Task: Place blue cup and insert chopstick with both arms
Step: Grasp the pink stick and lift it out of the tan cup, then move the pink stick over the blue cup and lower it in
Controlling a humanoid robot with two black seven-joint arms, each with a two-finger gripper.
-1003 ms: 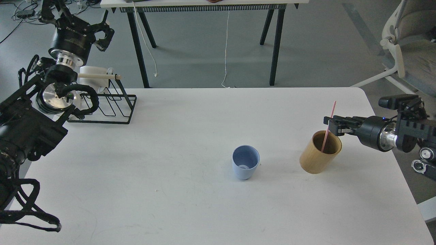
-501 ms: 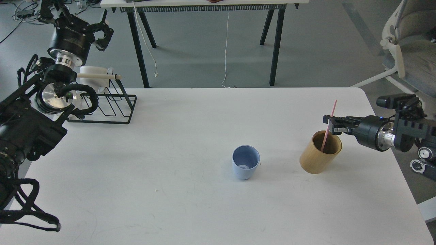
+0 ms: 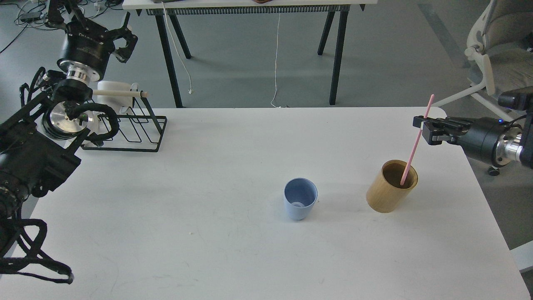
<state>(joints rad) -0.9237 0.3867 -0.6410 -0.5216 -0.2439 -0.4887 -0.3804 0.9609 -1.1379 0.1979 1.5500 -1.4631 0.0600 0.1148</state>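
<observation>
Raised since the earlier frames, the right gripper (image 3: pixel 424 129) now sits higher at the right edge, clamped on the chopstick (image 3: pixel 415 143), whose lower tip is still inside the mouth of the tan wooden holder (image 3: pixel 390 192). Blue cup (image 3: pixel 300 204) unchanged, upright at lower centre on the white table (image 3: pixel 200 175). Left gripper (image 3: pixel 120 39) at upper left, fingers apart, holding nothing, above the wire rack (image 3: pixel 133 129).
</observation>
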